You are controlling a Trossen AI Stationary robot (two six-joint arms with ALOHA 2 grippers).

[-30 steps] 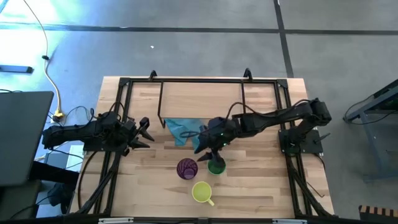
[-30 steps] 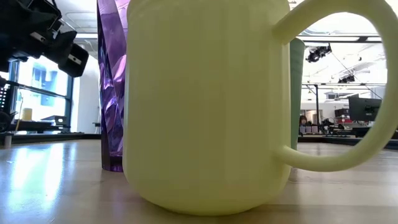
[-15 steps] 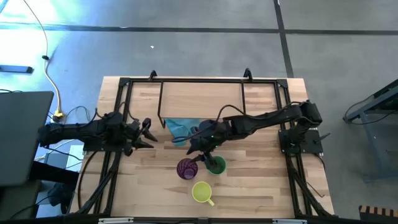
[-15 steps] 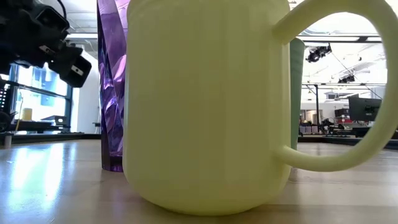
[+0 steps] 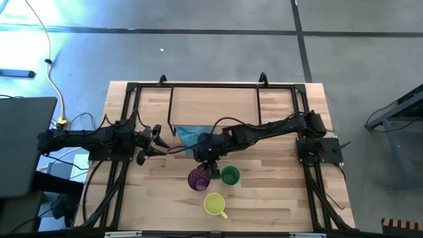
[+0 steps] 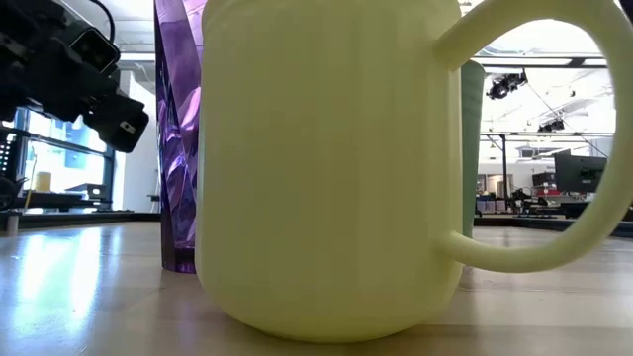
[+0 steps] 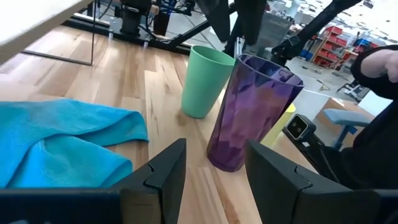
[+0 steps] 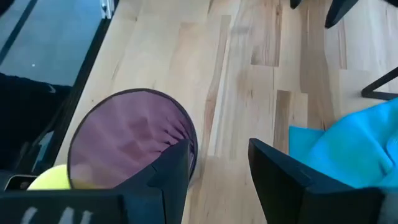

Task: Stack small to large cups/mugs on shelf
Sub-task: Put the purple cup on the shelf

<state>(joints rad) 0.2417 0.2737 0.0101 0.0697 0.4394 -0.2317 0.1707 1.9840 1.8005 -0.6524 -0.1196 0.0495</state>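
Above the purple tumbler [image 5: 198, 178], right gripper [image 5: 210, 170] has fingers [image 8: 171, 163] partly open, empty, one finger over its rim. Green cup [image 5: 230, 176] stands just beside the tumbler, yellow-green mug [image 5: 214, 203] near both on the bench [image 5: 277, 198]. Blue cloth [image 5: 192, 137] lies by the shelf [image 5: 215, 104]. Left gripper [image 5: 155, 140] waits at bench left, fingers open.
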